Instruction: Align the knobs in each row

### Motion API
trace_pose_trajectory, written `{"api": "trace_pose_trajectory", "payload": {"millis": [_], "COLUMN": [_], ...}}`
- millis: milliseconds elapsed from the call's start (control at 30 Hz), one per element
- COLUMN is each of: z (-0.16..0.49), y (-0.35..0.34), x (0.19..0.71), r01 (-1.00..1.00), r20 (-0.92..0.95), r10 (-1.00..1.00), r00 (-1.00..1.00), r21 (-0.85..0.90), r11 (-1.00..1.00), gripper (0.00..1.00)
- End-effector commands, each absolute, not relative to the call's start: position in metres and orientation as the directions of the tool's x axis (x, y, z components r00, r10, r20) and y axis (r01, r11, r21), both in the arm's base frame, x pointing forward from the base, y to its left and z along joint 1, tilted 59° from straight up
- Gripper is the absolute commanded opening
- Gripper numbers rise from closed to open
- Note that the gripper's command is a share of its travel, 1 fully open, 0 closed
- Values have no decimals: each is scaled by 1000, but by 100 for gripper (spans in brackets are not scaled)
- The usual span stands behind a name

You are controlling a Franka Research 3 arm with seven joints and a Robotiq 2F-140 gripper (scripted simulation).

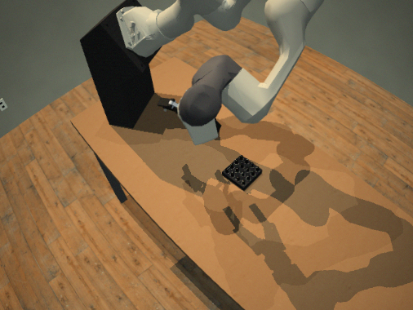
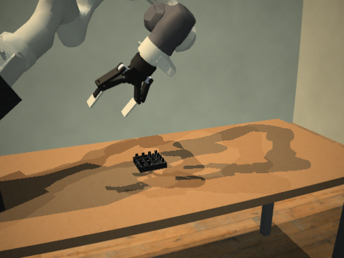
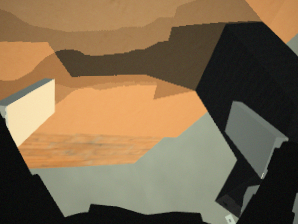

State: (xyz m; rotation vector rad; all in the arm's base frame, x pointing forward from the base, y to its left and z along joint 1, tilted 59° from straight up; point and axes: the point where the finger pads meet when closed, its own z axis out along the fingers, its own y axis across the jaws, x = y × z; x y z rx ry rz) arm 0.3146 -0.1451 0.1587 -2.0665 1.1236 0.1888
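The black knob box (image 1: 235, 179) (image 2: 153, 167) stands flat on the table, with its knobs upright on top. The knobs are too small in the top and exterior views to read their white lines, marks or names. The socket side cannot be made out. My gripper (image 2: 107, 107) (image 3: 143, 106) is wide open and empty. In the exterior view it hangs tilted, high above the table, up and to the left of the box. In the top view the arm mostly hides the gripper. The wrist view does not show the box.
The table (image 1: 171, 196) (image 2: 217, 200) carries broad shadows of the arm around the box. The black pedestal (image 1: 118, 81) (image 3: 240, 65) of the arm stands at the table's far left end in the top view. The wrist view looks toward it, the table, the floor and a grey wall.
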Motion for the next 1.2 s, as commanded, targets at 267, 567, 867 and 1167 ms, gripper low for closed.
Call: {"api": "trace_pose_trajectory", "payload": {"millis": [267, 567, 867, 1167], "z": [156, 156, 157, 159], "y": [-149, -153, -157, -160], "x": [318, 325, 333, 340], "r01": [-753, -733, -710, -689], "r20": [-425, -379, -329, -285], "r10": [-662, -671, -679, -683], "r00": [618, 637, 657, 673], "r21": [-563, -568, -573, -577], "r11": [-342, -374, -409, -439], "gripper": [100, 100, 100, 100]}}
